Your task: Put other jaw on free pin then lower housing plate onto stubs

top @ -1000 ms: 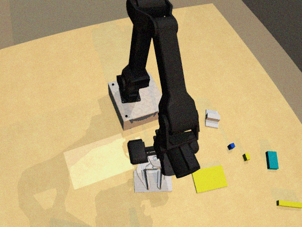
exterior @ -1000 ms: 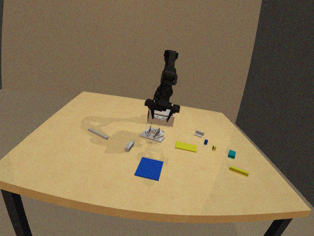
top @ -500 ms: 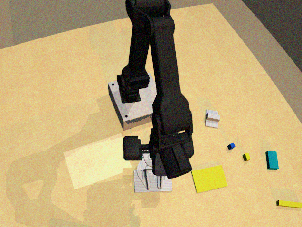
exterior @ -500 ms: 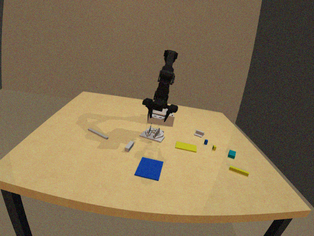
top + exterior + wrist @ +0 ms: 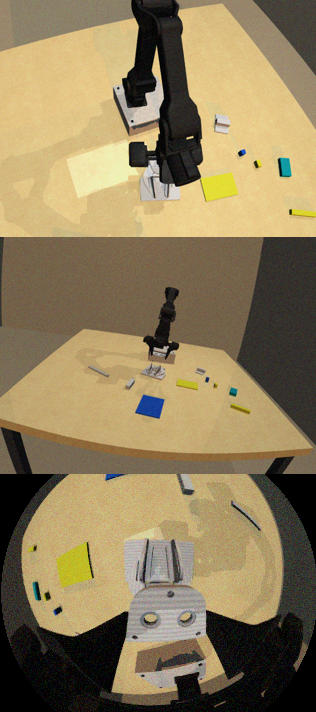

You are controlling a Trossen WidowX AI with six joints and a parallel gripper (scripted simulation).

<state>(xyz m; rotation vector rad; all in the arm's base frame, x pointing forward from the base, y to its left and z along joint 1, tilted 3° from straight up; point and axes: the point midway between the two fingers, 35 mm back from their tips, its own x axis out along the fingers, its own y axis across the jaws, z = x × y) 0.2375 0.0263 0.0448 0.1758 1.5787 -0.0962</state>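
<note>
My gripper is shut on the pale housing plate, which spans between the fingers. Its two round holes show in the wrist view. The plate is held above the table, towards the arm's base from the mechanism. The mechanism's ribbed pale base lies on the table. Two upright jaws stand on it side by side, the left jaw and the right jaw, roughly parallel. The gear teeth, pins and stubs are hidden by the gripper or plate.
A yellow plate lies right of the mechanism. Beyond it are a pale stepped block, small blue and yellow cubes, a teal block and a yellow bar. A blue plate and two grey bars lie towards the front.
</note>
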